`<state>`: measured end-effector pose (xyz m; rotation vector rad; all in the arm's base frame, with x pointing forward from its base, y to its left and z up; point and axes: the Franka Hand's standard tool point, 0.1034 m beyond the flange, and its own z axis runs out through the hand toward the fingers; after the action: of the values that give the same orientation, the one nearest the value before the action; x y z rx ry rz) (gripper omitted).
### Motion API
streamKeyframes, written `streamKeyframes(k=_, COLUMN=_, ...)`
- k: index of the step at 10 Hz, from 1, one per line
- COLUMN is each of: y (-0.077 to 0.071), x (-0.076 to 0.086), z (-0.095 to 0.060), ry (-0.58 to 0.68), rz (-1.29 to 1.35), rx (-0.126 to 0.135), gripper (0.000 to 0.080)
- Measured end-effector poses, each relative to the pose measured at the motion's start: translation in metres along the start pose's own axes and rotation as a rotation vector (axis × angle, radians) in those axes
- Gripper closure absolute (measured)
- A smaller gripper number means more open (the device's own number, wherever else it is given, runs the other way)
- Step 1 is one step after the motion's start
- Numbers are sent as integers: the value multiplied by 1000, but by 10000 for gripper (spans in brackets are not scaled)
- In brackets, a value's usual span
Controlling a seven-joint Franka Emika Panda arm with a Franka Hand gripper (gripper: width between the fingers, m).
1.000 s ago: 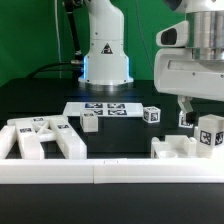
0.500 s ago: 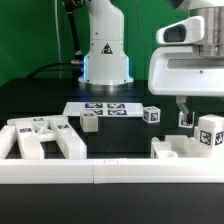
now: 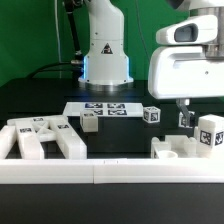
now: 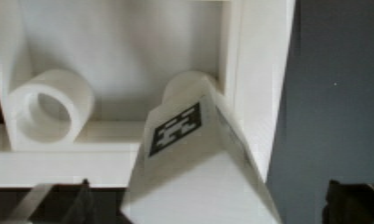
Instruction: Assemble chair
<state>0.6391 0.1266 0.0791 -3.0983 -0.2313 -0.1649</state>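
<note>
Several white chair parts lie on the black counter (image 3: 40, 100); slab cluster (image 3: 45, 137) at the exterior view's left; small tagged block (image 3: 90, 122) just in front of the marker board (image 3: 100, 107); tagged cube (image 3: 151, 115) near it; right group (image 3: 190, 147) behind the front rail (image 3: 110, 172); jaws spread wide, low over the right group; wrist view: tagged post (image 4: 187, 150) between the fingertips (image 4: 354, 202), gaps both sides, nothing gripped; ring-holed piece (image 4: 51, 105) beside the post.
</note>
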Motion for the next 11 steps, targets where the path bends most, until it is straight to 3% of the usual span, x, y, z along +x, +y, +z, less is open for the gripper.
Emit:
streamKeyframes(k=2, y=2, x=0, z=0, ry=-1, rz=-94, rx=-6, gripper=151)
streamKeyframes(k=3, y=2, x=0, z=0, ry=-2, rz=-95, rx=-8, gripper=269)
streamKeyframes(k=4, y=3, x=0, z=0, ry=-2, rz=-93, rx=-8, gripper=269)
streamKeyframes(k=5, y=3, x=0, z=0, ry=-2, rz=-85, rx=-8, gripper=405)
streamKeyframes(k=6, y=3, x=0, z=0, ry=-2, rz=-69, rx=-8, gripper=405)
streamKeyframes(k=7, y=3, x=0, z=0, ry=-2, rz=-68, rx=-8, gripper=511)
streamKeyframes(k=11, y=6, x=0, z=0, ry=-1, rz=195, rx=-8, gripper=511)
